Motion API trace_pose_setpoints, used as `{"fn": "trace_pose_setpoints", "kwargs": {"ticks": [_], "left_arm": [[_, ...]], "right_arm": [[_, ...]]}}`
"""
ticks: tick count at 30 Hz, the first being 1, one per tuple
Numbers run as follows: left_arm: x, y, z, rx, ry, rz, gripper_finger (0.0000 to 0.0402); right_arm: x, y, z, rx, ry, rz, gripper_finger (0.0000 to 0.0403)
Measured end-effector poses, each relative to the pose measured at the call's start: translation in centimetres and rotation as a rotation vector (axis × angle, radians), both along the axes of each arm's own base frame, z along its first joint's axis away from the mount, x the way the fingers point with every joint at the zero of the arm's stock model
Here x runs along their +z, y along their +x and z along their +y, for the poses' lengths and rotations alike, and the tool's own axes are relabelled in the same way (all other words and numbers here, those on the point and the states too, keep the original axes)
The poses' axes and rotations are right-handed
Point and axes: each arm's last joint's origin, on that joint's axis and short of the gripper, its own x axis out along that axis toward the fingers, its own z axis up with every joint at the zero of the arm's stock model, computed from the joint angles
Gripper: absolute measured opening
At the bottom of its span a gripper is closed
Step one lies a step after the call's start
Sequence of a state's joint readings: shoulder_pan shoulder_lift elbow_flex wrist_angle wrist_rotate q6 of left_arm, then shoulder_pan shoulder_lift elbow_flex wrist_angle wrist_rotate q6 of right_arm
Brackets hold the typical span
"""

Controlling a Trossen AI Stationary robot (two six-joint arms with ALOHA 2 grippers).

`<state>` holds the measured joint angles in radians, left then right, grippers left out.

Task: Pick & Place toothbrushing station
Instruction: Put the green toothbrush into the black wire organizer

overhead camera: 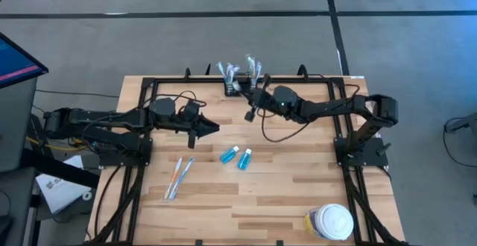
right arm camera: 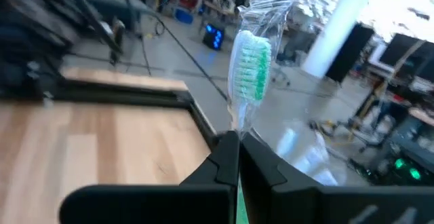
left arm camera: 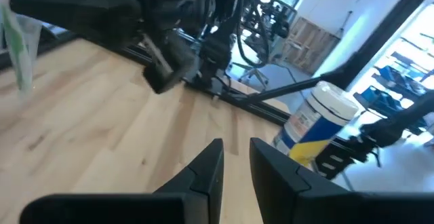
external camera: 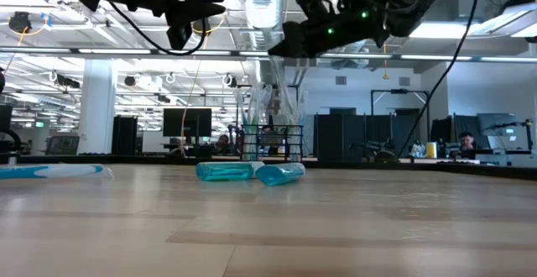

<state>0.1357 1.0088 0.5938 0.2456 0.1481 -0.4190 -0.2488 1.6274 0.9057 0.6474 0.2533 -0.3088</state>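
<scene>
The toothbrushing station (overhead camera: 232, 87) is a small black holder at the table's far edge, with several wrapped toothbrushes standing in it; it also shows in the low view (external camera: 273, 143). My right gripper (overhead camera: 252, 114) hovers just in front of it, shut on a clear-wrapped toothbrush with green bristles (right arm camera: 251, 64). My left gripper (overhead camera: 209, 129) hangs above the table's left middle, its fingers (left arm camera: 207, 173) a little apart with nothing between them. Two small blue bottles (overhead camera: 229, 154) (overhead camera: 244, 159) lie on their sides mid-table. Two more toothbrushes (overhead camera: 179, 177) lie flat to their left. My right gripper pinches the wrapped toothbrush between its two fingers by the handle just below the head (right arm camera: 237, 125). The fingers reach in about level from the table's right. The bristle head stands out past the fingertips. The toothbrush is lifted clear of the table.
A round white-lidded jar with a yellow label (overhead camera: 330, 222) stands near the table's front right corner. A black frame rail (overhead camera: 141, 119) runs round the table's edges. Bare wood lies along the near edge between the toothbrushes and the jar.
</scene>
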Motion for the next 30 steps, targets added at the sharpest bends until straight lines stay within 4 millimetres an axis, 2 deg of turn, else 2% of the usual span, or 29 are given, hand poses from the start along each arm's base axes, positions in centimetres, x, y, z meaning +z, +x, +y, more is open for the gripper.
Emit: {"fn": "trace_pose_setpoints", "kwargs": {"ticks": [7, 21, 30], "left_arm": [[0.0, 0.0, 0.1, 0.045, 0.012, -0.001, 0.0067], [0.0, 0.0, 0.0, 0.041, 0.052, 0.000, 0.0067], [0.0, 0.1, -0.7, 0.006, 0.057, -0.002, 0.0067]], "right_arm": [[0.4, -0.8, -2.6, -0.060, 0.026, -0.054, 0.0000], [0.8, -1.9, -5.4, -0.133, 0.053, -0.118, 0.0000], [-2.0, -0.9, -7.1, -0.152, 0.068, -0.157, 0.0000]]}}
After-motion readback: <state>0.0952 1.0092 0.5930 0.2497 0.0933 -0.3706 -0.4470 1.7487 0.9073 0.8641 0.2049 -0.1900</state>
